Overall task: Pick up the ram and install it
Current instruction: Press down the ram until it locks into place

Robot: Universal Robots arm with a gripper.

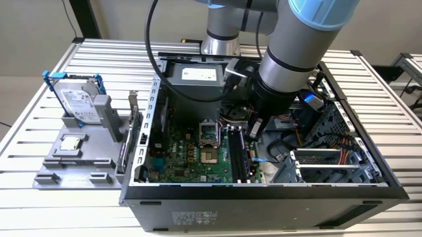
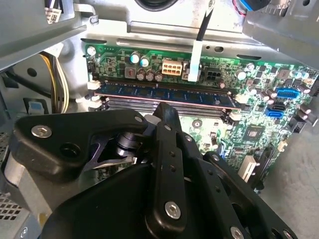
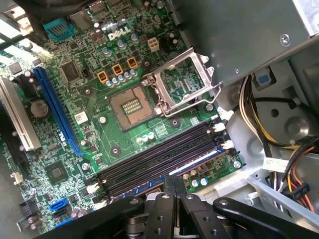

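Green motherboard (image 3: 75, 129), blue-green ram (image 2: 164, 94), black pincer (image 2: 167, 117)

Ext cam high, angled down; wrist cams close over motherboard (image 3: 99, 124).

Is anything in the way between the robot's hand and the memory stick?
Nothing visible is. In the second wrist view the gripper is right beside the ram, which sits in a motherboard slot, with no cable or part between them.
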